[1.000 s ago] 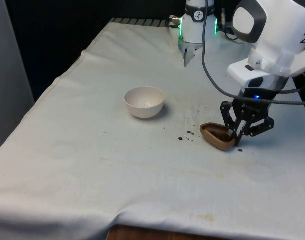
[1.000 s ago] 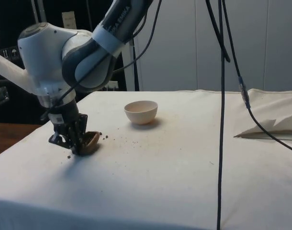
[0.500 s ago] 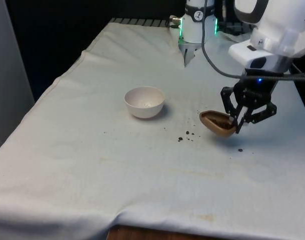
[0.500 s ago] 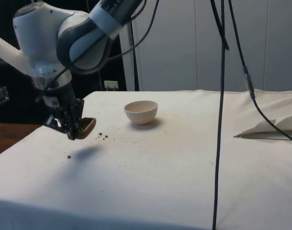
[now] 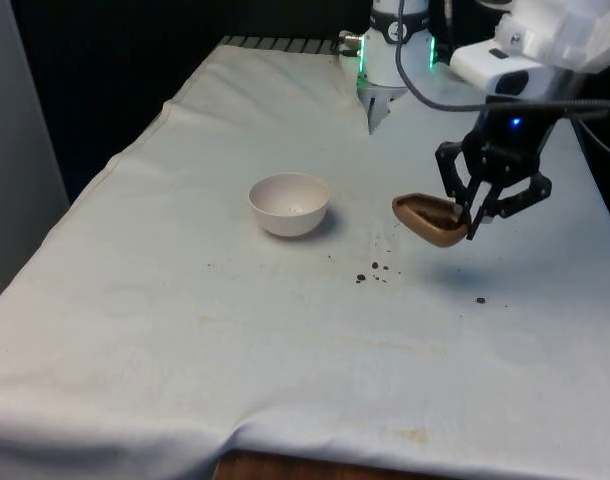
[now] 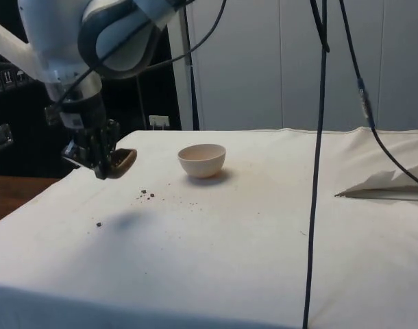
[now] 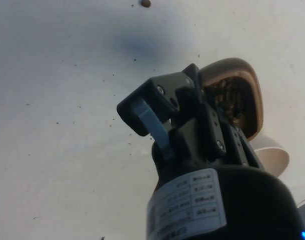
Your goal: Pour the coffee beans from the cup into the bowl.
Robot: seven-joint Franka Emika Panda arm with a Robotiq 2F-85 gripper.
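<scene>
Count: 1 brown cup [image 5: 431, 219], 1 white bowl [image 5: 289, 203], 1 gripper [image 5: 472, 222], and 2 patches of spilled beans on the white cloth [image 5: 185, 330].
Cup: it hung clear of the table, held by its rim at the gripper's end, tilted, mouth still facing up, with dark coffee beans [image 7: 227, 100] visible inside.
Heading: in the front view the cup's long axis ran about 9 to 3 o'clock, mouth facing mostly up.
Fingers: closed tight on the cup's rim, 1 finger inside and 1 outside.
Bowl: upright on the cloth, well apart from the cup, at about 9 o'clock from it in the front view.
Surroundings: a small cluster of beans [image 5: 373, 272] lay between bowl and cup; 1 lone bean [image 5: 480, 299] lay at about 5 o'clock from the cup; hanging black cables [image 6: 317, 137] crossed the side view.
</scene>
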